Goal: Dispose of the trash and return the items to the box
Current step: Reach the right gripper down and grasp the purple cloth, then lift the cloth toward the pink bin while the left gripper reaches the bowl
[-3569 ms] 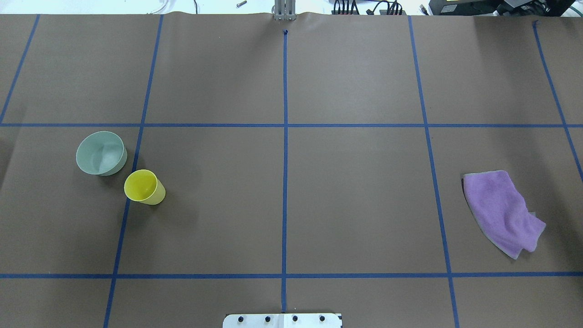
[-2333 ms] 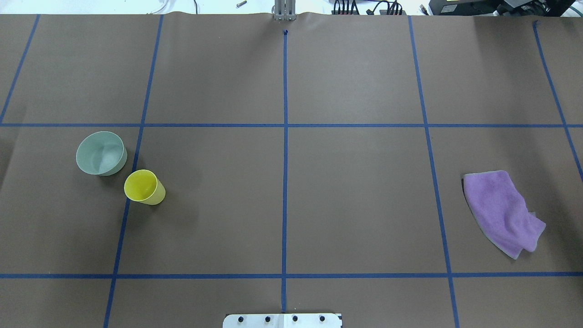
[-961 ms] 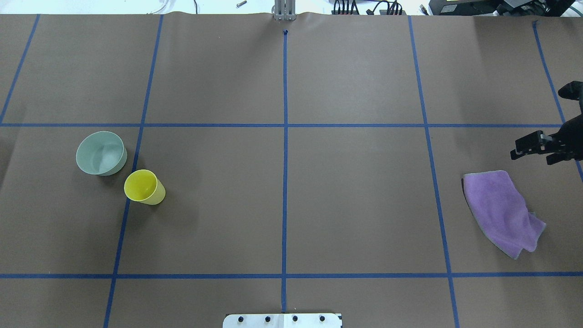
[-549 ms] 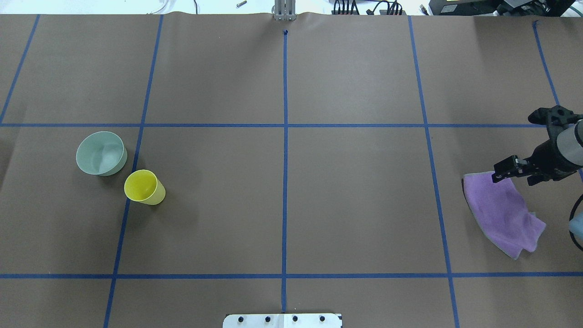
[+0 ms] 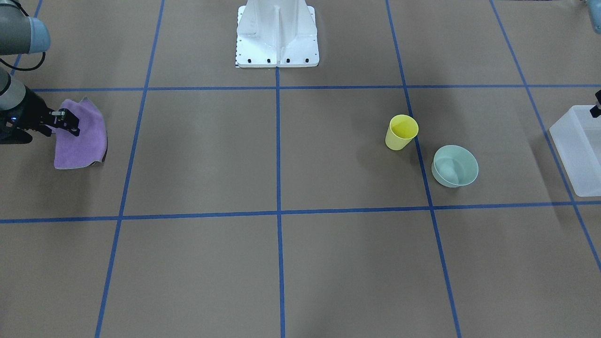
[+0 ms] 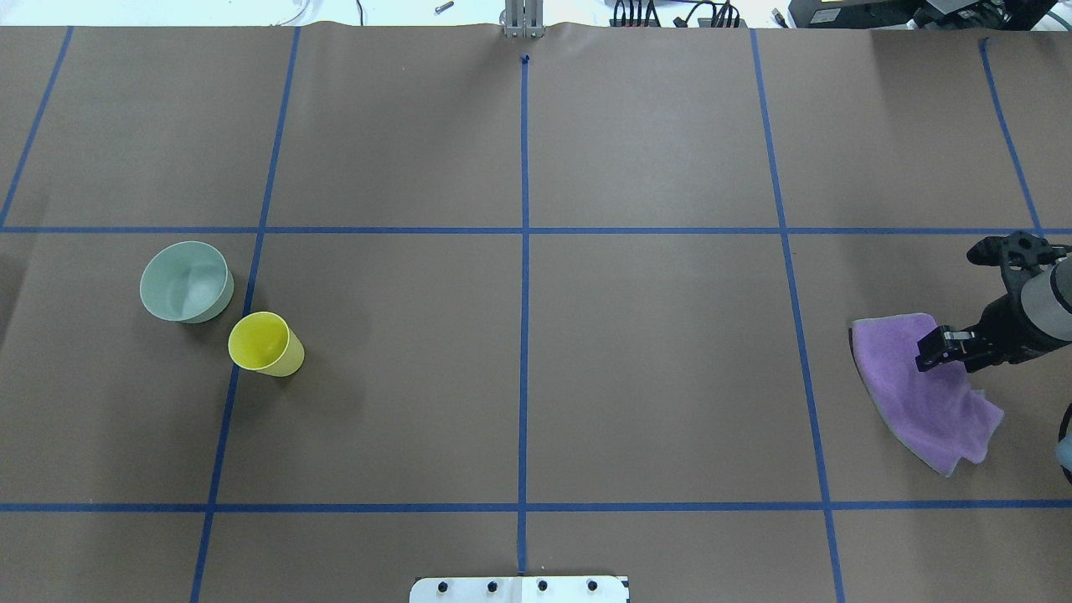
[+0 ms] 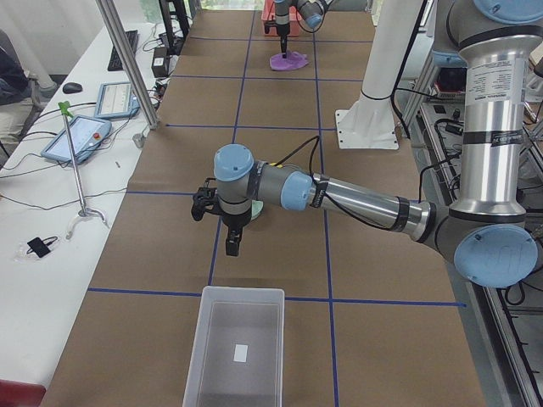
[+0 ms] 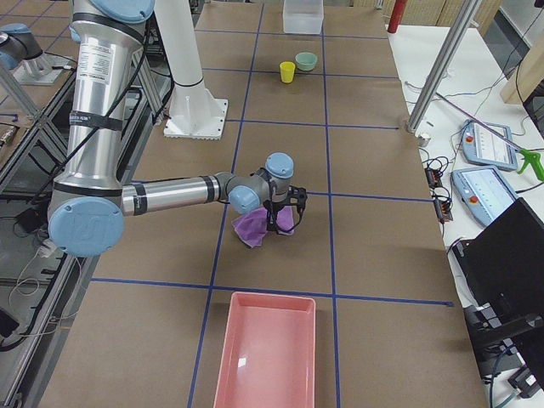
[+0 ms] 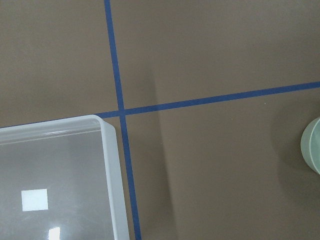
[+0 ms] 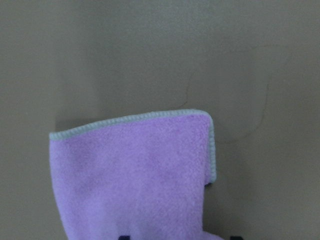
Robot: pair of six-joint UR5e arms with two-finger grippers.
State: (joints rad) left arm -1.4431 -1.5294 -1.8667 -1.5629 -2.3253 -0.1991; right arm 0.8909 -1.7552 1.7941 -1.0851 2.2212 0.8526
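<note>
The right gripper [image 6: 928, 352] hangs over the purple cloth [image 6: 917, 406], with its fingers spread wide in the wrist view. Closing too high may catch only a thin fold, which could slip free. Closing too low could snag the brown paper [image 6: 653, 368]. The left gripper [image 7: 231, 248] hovers between the box [image 7: 233, 356] and the bowl [image 6: 186, 281], and I cannot tell its opening. The cup [image 6: 266, 343] stands just beside the bowl, outside the box, so reaching for one could topple the other.
</note>
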